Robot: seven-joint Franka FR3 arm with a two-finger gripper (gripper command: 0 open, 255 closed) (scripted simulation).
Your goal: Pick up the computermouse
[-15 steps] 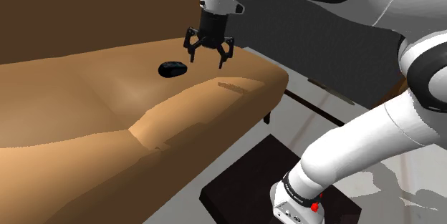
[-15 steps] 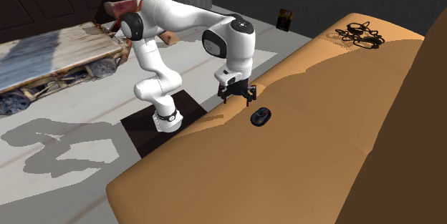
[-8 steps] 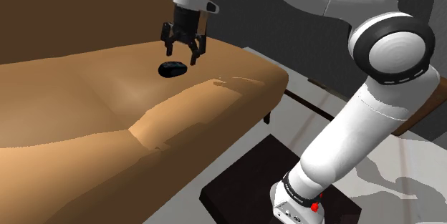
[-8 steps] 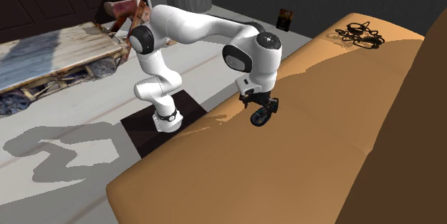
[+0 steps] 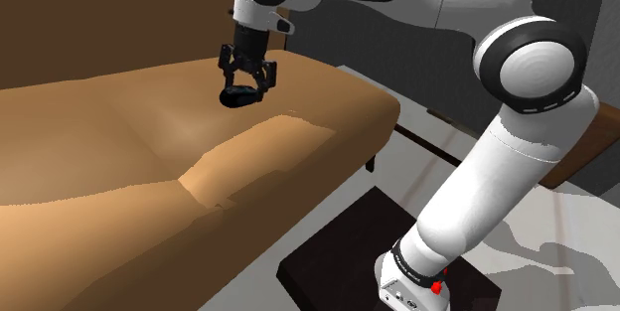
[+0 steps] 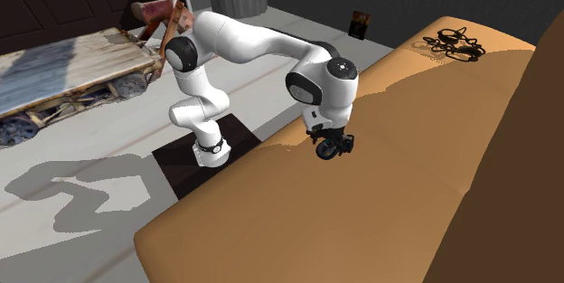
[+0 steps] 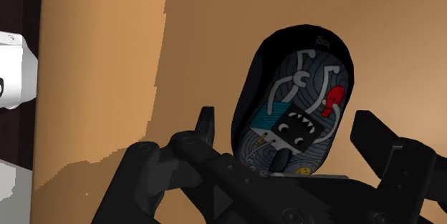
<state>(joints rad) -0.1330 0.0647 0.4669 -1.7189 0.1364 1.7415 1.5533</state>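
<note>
Mouse [image 7: 297, 101]: smooth oval shell, black rim, glossy top printed with a cartoon figure in grey-blue and white lines, a toothed mouth and one small red mark. It lies flat on the sofa [image 5: 119, 140] seat. In the second exterior view the mouse [image 6: 327, 152] sits on the part of the seat nearest the stand [image 6: 185, 159]. The sofa under the mouse is matte tan and untextured, with soft rounded cushion edges and a darker brown backrest. Gripper [image 7: 286, 119]: all black, angular and faceted, low over the mouse and pointing down at it. Its fingers [image 7: 206, 124] stand wide apart, one on each long side of the mouse, with tan seat showing between the nearer finger and the shell; nothing is clasped. From the shoulder view the gripper [image 5: 245, 78] brackets the mouse [image 5: 236, 96]. The stand is a dark, flat-topped box on pale floor, well apart from the mouse.
</note>
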